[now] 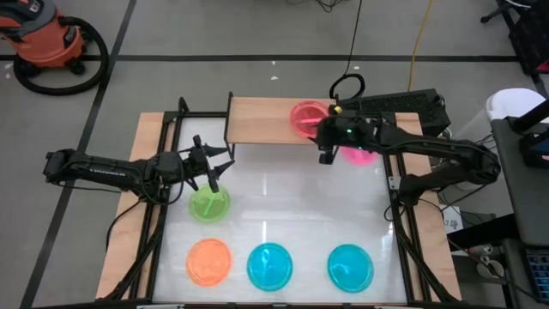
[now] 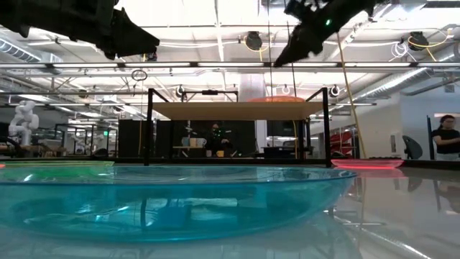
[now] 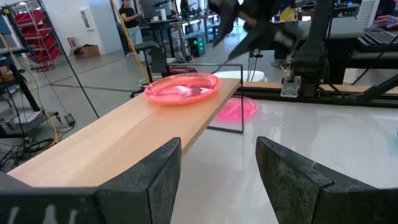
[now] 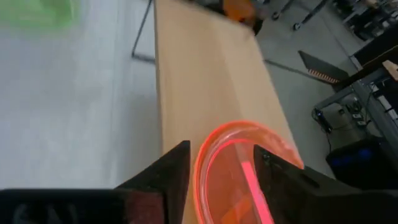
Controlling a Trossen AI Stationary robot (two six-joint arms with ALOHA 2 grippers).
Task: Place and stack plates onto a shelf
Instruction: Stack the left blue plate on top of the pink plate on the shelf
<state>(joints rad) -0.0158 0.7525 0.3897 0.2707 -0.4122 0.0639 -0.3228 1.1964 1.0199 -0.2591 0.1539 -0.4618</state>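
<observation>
Overhead, the shelf [image 1: 273, 120] is standing at the far edge of the white table [image 1: 283, 215], and one pink plate [image 1: 309, 118] is lying on its right end. The right gripper [image 1: 326, 154] is hanging over that end of the shelf, at the edge of the plate, with its fingers [image 4: 163, 175] spread and nothing between them; in the right wrist view the rim of the plate on the shelf is showing in the gap, below them. A second pink plate [image 1: 360, 154] is sitting on the table right behind that gripper, partly hidden by the arm.

The left gripper [image 1: 214, 165] is hovering near the shelf's left legs, above a green plate [image 1: 209, 204], fingers [image 3: 155, 180] apart and empty. Its wrist camera is looking along the bare board towards the pink plate and the right arm beyond it.

Along the near edge an orange plate [image 1: 208, 262] and two blue plates [image 1: 269, 266] [image 1: 350, 266] are lying in a row, well apart from both grippers. The middle blue one is filling the foreground of the low view.

Off the table, an orange shop vacuum [image 1: 45, 39] is standing on the floor, and a person [image 2: 447, 140] is showing far off in the room.
</observation>
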